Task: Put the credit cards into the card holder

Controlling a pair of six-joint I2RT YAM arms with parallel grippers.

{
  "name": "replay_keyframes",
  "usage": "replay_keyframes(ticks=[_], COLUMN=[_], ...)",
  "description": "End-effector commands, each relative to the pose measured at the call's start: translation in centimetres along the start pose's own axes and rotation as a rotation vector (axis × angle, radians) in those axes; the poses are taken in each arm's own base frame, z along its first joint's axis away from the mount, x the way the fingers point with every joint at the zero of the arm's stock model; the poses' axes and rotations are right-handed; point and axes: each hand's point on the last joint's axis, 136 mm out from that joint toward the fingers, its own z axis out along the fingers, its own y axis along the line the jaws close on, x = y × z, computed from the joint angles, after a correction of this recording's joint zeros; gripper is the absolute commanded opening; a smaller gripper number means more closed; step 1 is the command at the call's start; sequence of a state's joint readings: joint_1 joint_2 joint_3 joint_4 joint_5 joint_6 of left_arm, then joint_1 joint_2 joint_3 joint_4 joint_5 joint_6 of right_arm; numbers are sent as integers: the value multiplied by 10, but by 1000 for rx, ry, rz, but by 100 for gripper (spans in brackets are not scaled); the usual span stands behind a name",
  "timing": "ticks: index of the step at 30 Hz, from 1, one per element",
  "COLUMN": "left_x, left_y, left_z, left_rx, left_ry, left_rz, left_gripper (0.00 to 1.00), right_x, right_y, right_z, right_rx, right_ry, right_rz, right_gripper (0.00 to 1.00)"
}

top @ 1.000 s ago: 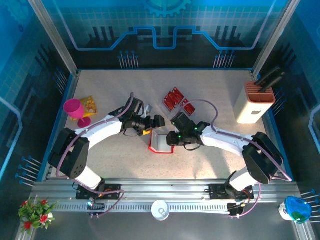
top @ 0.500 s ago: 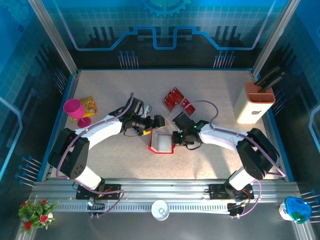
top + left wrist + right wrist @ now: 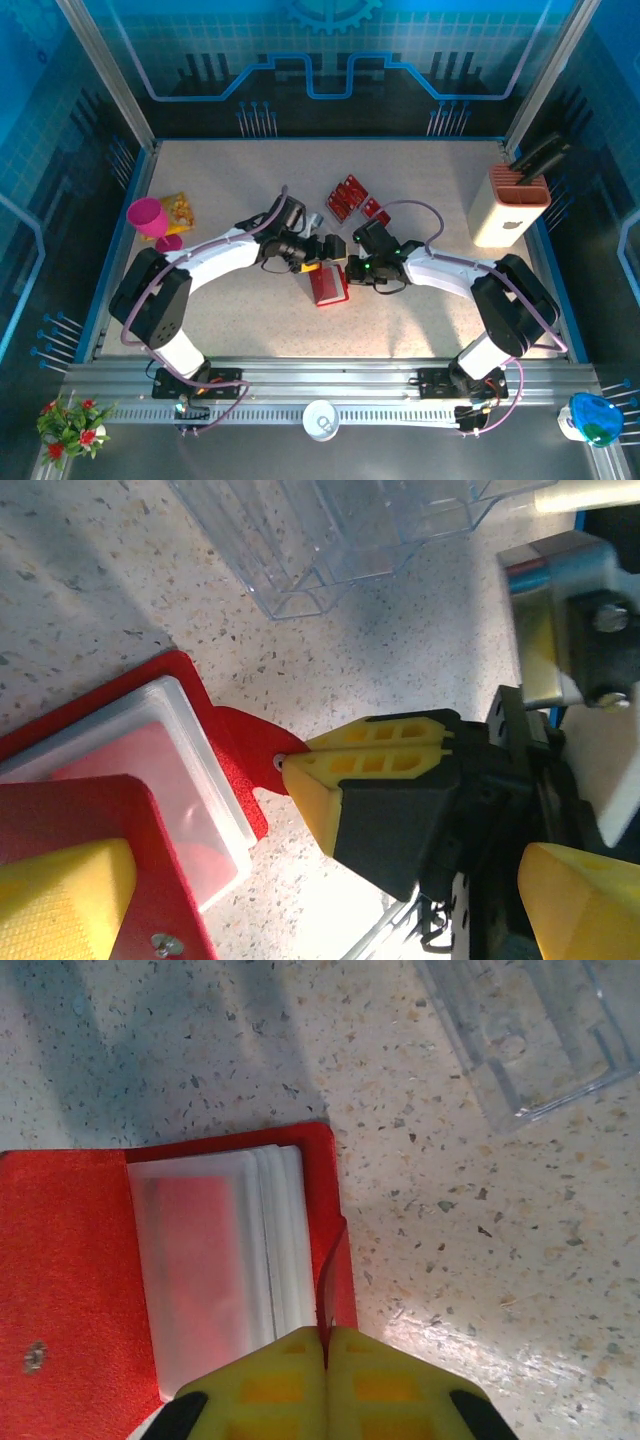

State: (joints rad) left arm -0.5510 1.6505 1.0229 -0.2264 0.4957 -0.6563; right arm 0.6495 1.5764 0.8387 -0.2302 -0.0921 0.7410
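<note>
Holder: the red holder (image 3: 328, 288) lies near the middle of the table (image 3: 230, 170), just on the near side of both gripper tips.
Holder state: in the right wrist view it (image 3: 70, 1260) lies open, with the red cover to the left and a stack of clear sleeves (image 3: 270, 1250) to the right. Red shows through the front sleeve, and whether that is a card cannot be told.
Right gripper: the right gripper (image 3: 326, 1345) has its yellow fingers pressed together on the holder's thin red flap, which stands on edge between them. In the left wrist view the same tips (image 3: 300, 770) pinch the red tab at the holder's corner.
Left gripper: the left gripper (image 3: 328, 250) sits just left of the right one, at the far edge of the holder. Its fingers (image 3: 60, 900) are spread wide and grip nothing. One finger lies over the red cover, but contact cannot be told.
Cards: the red and black cards (image 3: 349, 197) stand in a clear tray (image 3: 530, 1040), far of the holder and slightly right, apart from both grippers.
Tray: its near corner lies just beyond the holder, with bare table between them.
Block: a beige block (image 3: 515, 210) stands at the far right.
Cup: a pink cup (image 3: 148, 217) stands at the left edge.
</note>
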Motion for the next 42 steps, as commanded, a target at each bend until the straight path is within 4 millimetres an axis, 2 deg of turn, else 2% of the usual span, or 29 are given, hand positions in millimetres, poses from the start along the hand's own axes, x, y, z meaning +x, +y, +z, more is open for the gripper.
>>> replay_keyframes(ticks=[1,2,3,9,14,16,19,22,27,31,34,38,42], left_x=[-1,-1,-1,5,18,21,20,8,-26,-49,-68,-86,-94], left_y=[-4,-2,1,18,43,46,40,25,1,-7,-7,4,26], left_z=[13,18,21,39,49,49,42,30,5,-14,-32,-57,-74], left_rx=[12,6,1,-46,-118,-127,-129,-108,-41,6,30,36,-4], left_ry=[35,42,50,99,155,162,152,120,38,-9,-65,-135,-178], left_rz=[-4,-6,-13,-32,-57,-57,-37,-17,-46,-86,-115,-162,-216], left_gripper=[99,99,99,99,99,99,99,99,99,99,99,99,99], right_x=[-1,-2,-1,4,5,3,0,-3,-3,-4,-5,-6,0], right_y=[-8,-12,-18,-48,-49,-44,-34,-20,15,49,73,105,119], right_z=[-9,-14,-19,-46,-58,-62,-65,-67,-62,-55,-48,-40,-25], right_rx=[-11,-5,-3,21,7,-11,-30,-44,-56,-67,-68,-88,-87], right_ry=[-14,-30,-40,-88,-109,-113,-118,-116,-91,-71,-58,-40,3], right_rz=[47,64,82,156,160,156,132,94,-3,-87,-147,-217,-253], right_gripper=[15,25,28,29,28,28,26,25,22,20,19,18,17])
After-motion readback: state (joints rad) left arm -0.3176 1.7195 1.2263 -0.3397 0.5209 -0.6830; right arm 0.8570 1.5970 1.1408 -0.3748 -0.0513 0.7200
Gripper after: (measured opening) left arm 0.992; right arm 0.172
